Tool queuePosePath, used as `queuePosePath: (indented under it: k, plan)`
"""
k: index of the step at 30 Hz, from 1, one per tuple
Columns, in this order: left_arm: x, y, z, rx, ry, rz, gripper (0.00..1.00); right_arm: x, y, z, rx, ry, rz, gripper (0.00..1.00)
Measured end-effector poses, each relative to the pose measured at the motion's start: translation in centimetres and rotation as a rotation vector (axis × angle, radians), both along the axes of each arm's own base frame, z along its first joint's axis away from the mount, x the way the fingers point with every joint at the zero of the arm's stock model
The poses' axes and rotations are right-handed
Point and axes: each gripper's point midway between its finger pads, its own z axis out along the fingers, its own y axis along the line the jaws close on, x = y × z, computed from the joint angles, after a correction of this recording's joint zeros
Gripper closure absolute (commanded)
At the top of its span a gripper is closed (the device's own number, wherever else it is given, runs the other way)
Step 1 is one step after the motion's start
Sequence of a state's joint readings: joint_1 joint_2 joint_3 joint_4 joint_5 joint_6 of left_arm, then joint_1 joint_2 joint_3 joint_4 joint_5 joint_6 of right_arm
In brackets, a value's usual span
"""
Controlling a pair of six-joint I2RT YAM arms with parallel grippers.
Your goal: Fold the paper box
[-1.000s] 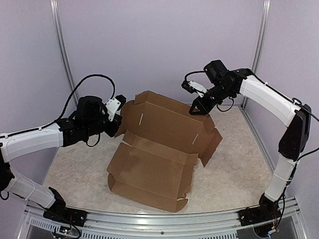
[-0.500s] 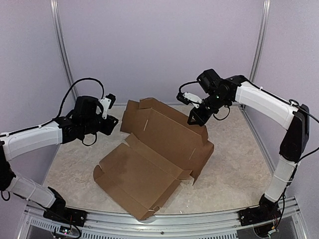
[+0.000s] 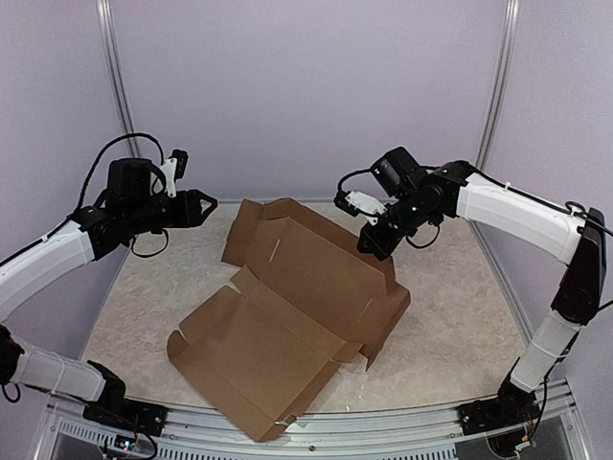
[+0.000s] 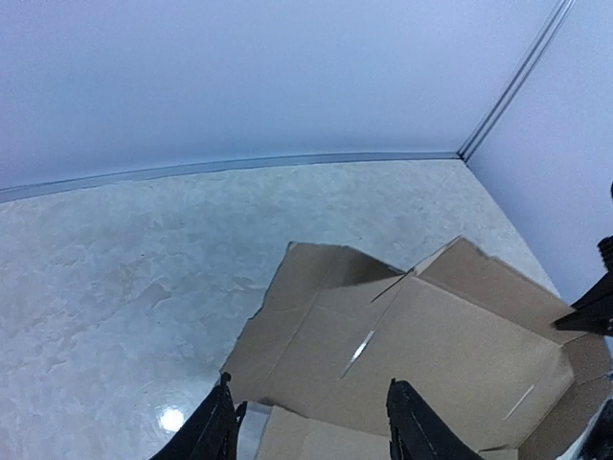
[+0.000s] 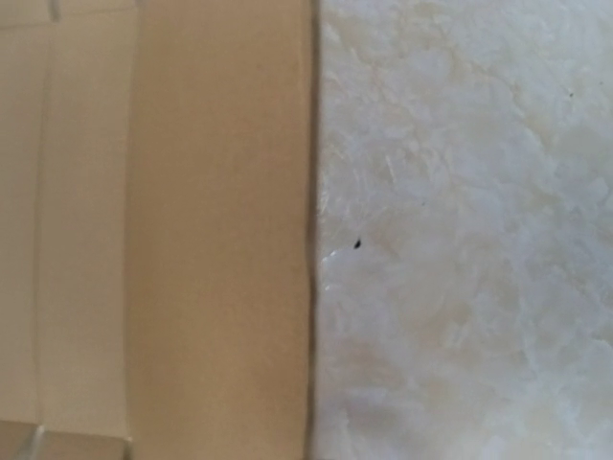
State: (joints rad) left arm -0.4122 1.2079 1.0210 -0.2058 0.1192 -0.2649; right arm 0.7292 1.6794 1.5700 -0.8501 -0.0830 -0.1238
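The paper box (image 3: 287, 307) is a brown cardboard sheet with flaps and creases, spread out mid-table with its far panel raised. My left gripper (image 3: 198, 206) hangs open above the table, left of the box's far flap and clear of it. In the left wrist view the left gripper (image 4: 308, 383) has nothing between its fingers, and the box (image 4: 431, 345) lies below. My right gripper (image 3: 372, 241) is shut, with its tips at the box's far right edge. I cannot tell whether it pinches the cardboard. The right wrist view shows only a box edge (image 5: 192, 240); its fingers are out of view.
The pale marbled table (image 3: 460, 316) is walled by lilac panels with metal uprights (image 3: 115, 86) at the back corners. A metal rail (image 3: 316, 426) with both arm bases runs along the near edge. Bare table (image 5: 460, 240) lies right of the box edge.
My left gripper opened, let go of the box's left flap and pulled back up to the left. The raised box slid toward the near left. My right gripper sank slightly.
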Motion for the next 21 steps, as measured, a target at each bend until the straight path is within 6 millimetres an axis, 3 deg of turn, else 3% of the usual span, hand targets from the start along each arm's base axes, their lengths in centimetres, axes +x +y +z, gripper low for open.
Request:
queuePosePath:
  k: [4, 7, 11, 21]
  plan:
    - [0.4, -2.3, 1.7, -0.114, 0.028, -0.078, 0.58, -1.1, 0.4, -1.2, -0.053, -0.032, -0.002, 1.0]
    - [0.6, -3.6, 1.8, -0.18, 0.065, -0.123, 0.67, -1.9, 0.7, -1.8, -0.088, -0.056, -0.001, 1.0]
    - [1.5, -5.0, 1.1, -0.224, 0.126, -0.15, 0.81, -2.2, 1.2, -1.6, -0.098, -0.097, -0.014, 1.0]
    - [3.5, -8.5, -2.2, -0.232, 0.256, -0.203, 0.92, -2.1, 2.4, 0.0, -0.104, -0.215, -0.043, 1.0]
